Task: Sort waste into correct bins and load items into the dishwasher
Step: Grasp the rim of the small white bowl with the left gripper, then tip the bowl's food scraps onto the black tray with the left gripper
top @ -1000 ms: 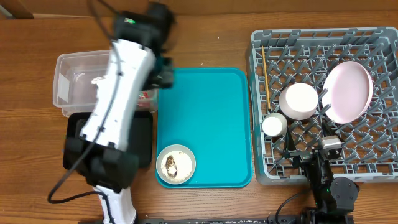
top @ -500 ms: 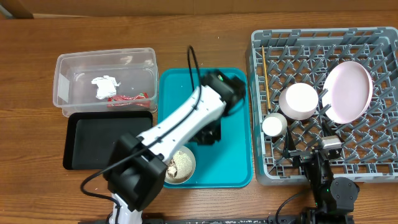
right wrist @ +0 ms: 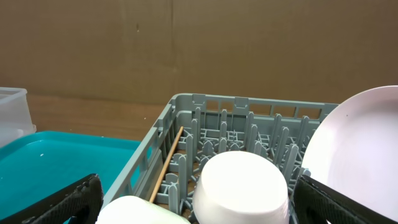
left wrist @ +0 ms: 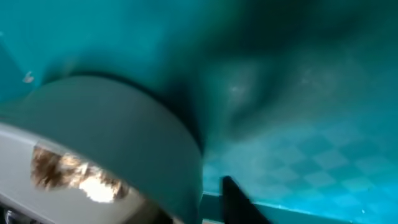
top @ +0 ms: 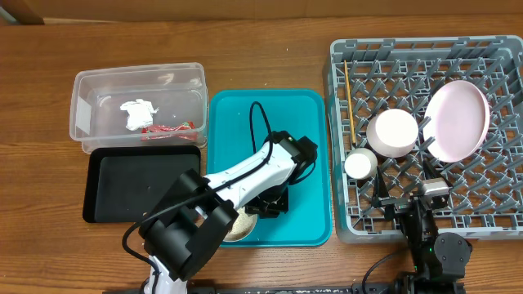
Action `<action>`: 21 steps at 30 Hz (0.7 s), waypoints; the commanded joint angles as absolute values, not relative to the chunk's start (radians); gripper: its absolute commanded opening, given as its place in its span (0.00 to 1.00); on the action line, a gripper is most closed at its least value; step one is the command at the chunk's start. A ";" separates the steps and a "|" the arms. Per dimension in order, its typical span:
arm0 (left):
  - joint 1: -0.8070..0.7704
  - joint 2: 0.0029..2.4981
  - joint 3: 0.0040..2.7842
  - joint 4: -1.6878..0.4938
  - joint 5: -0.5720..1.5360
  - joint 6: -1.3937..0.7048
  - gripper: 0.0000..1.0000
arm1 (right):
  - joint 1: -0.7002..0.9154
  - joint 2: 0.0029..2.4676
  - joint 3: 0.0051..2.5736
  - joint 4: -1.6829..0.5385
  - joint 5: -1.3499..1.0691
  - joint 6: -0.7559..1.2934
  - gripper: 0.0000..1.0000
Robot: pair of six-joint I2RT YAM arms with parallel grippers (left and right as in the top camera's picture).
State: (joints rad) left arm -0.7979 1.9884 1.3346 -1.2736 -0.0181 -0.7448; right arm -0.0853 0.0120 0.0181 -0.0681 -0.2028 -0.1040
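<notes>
A grey-rimmed bowl with food scraps sits at the teal tray's front, half hidden by my left arm. My left gripper is low at the bowl's right edge. One dark finger stands just outside the bowl wall, and the other finger is hidden. The tissue and wrapper lie in the clear tub. The black tray holds nothing. In the dish rack are the pink plate, white bowl, cup and chopsticks. My right gripper is open at the rack's front.
The teal tray lies between the bins and the rack, its back half bare. The left arm's cable loops above it. The right arm's base sits at the table's front edge, below the rack.
My left arm swung from over the clear tub to the right and came down beside the bowl on the teal tray. The right arm has not moved.
</notes>
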 commanded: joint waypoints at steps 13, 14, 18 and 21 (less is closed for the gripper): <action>-0.700 1.788 1.312 -1.191 -0.037 -0.616 0.04 | -0.086 0.006 0.008 -0.062 -0.203 -0.094 1.00; -0.676 1.742 1.312 -1.185 -0.015 -0.592 0.04 | -0.086 0.006 0.008 -0.062 -0.203 -0.094 1.00; -0.551 1.573 1.312 -1.157 0.090 -0.513 0.04 | -0.086 0.006 0.008 -0.062 -0.203 -0.094 1.00; -0.376 1.455 1.311 -1.127 0.287 -0.383 0.04 | -0.086 0.006 0.008 -0.062 -0.203 -0.094 1.00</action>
